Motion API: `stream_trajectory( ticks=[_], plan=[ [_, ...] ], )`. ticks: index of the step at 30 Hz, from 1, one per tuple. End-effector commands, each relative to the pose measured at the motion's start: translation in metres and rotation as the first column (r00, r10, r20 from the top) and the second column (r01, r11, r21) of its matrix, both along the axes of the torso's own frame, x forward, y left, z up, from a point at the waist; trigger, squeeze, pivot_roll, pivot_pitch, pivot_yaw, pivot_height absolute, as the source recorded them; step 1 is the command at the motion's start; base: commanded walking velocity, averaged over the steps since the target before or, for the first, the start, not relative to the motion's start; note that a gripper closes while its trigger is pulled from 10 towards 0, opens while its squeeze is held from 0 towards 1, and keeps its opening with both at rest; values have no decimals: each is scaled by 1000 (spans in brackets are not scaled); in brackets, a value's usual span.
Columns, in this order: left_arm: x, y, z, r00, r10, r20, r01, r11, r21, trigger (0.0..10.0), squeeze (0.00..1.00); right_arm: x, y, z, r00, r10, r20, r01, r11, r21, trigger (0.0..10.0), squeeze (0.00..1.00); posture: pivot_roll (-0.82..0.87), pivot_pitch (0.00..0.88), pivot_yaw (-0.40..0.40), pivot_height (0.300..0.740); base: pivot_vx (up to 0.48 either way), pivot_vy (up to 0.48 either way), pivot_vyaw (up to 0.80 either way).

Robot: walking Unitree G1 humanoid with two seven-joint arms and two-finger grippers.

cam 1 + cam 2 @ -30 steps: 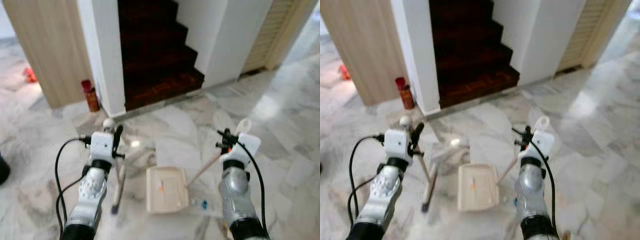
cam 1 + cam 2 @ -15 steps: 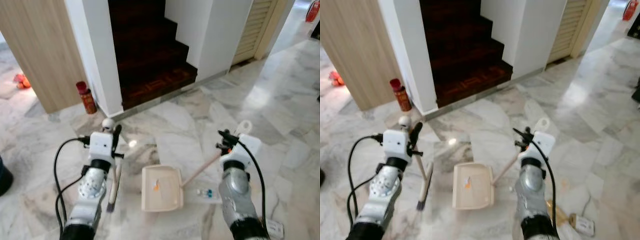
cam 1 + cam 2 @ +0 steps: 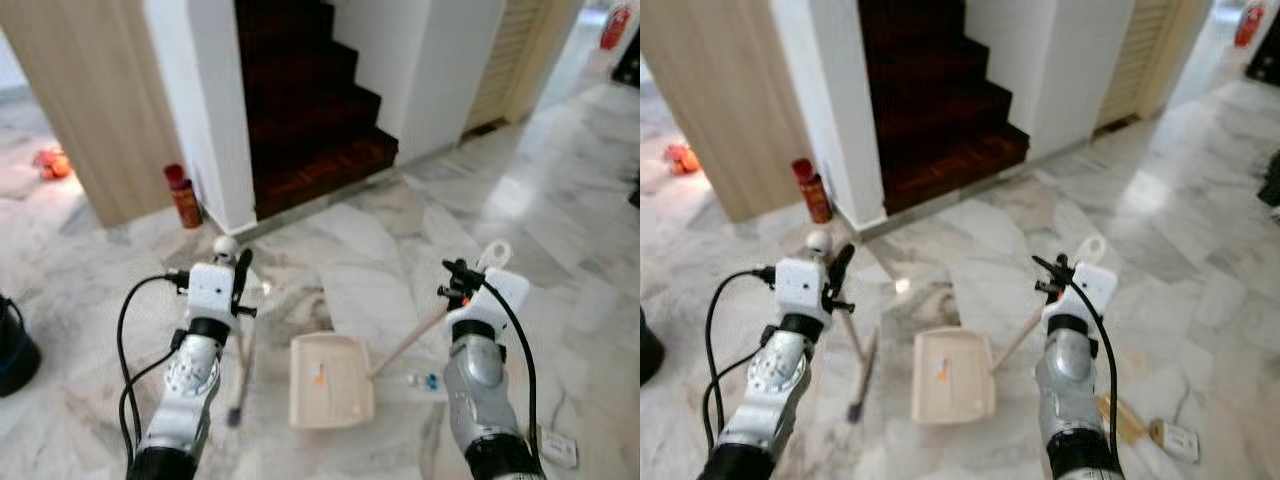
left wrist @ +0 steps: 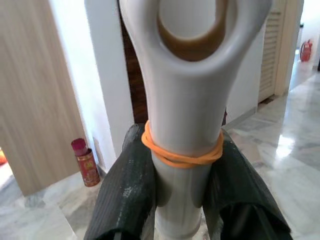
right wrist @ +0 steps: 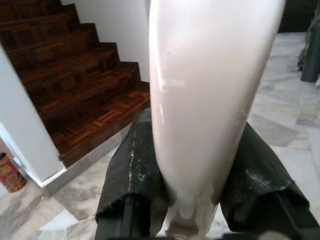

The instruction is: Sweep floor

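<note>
Left eye view: on a marble floor (image 3: 560, 210) before a dark wooden staircase (image 3: 310, 110), the left gripper (image 3: 238, 285) is clamped around the upper handle of a small broom (image 3: 240, 370), whose shaft runs down and back toward the robot, brush end on the floor just left of the cream dustpan (image 3: 330, 380). The right gripper (image 3: 458, 285) is closed on the dustpan handle (image 3: 410, 340), a pale rod slanting from the gripper down and leftward to the pan, which lies flat on the floor with its open mouth toward the broom and a small orange scrap inside. In the left wrist view both black fingers (image 4: 125, 195) press the white broom grip, an orange rubber band (image 4: 182, 155) wound round it. A red canister (image 3: 184, 196) stands at the wall corner left of the staircase; a small blue-and-white scrap (image 3: 425, 380) lies just right of the dustpan
</note>
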State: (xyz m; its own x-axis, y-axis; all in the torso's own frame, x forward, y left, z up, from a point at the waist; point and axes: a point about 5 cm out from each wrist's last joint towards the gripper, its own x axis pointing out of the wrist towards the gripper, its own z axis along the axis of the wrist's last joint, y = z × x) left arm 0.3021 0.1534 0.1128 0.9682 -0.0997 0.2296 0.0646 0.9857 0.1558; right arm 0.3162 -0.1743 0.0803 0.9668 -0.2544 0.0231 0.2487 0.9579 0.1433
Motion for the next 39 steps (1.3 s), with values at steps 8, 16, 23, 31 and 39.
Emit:
stream_trajectory(
  ticks=[8, 16, 23, 31, 39],
  plan=[
    [4, -2, 12, 998, -23, 52, 22, 999, 25, 10000, 0, 7, 1, 13, 999, -3, 53, 3, 1000, 10, 10000, 0, 83, 0, -28, 740, 0, 296, 0],
    [4, 0, 12, 999, -14, 52, 13, 1000, 28, 10000, 0, 5, 2, 10, 999, -4, 42, 4, 1000, 12, 10000, 0, 89, 0, -30, 740, 0, 296, 0],
    [3, 1, 12, 999, -11, 49, 9, 1000, 27, 10000, 0, 4, 1, 9, 999, -10, 37, 10, 1000, 12, 10000, 0, 89, 0, -30, 740, 0, 294, 0],
    [2, 1, 11, 999, -3, 47, 1, 1000, 25, 10000, 0, 5, 0, 10, 999, -12, 39, 11, 1000, 13, 10000, 0, 92, 0, -34, 740, 0, 296, 0],
    [2, 1, 11, 999, 3, 46, -4, 1000, 23, 10000, 0, 5, 0, 10, 999, -9, 37, 9, 1000, 12, 10000, 0, 93, 0, -39, 740, 0, 297, 0]
  ],
)
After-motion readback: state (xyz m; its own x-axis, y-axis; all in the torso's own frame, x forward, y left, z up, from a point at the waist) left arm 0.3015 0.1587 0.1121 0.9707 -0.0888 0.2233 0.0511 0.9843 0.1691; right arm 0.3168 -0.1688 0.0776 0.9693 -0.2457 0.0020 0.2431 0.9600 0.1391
